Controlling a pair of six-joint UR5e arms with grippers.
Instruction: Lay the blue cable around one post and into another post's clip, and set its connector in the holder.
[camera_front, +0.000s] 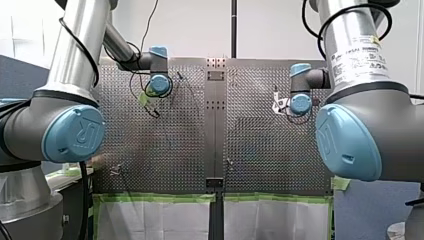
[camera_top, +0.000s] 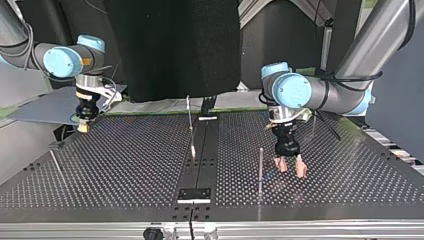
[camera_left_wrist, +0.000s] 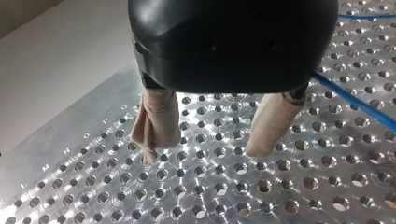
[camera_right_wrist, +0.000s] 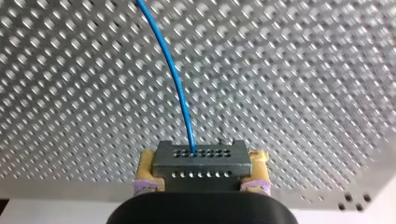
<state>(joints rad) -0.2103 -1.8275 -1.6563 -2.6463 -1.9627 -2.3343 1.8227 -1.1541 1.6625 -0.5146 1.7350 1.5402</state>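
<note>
- A perforated metal table with a thin post standing upright on it.
- My left gripper: beige-padded fingers apart, empty, just above the table.
- My right gripper: yellow pads clamped on the grey connector; the blue cable curves away from it over the holes.

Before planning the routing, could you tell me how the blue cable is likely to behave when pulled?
Probably floppy: the cable runs in a soft curve away from the connector. It looks thin, so it is likely light and prone to sag. It would probably trail behind rather than hold a shape.
</note>
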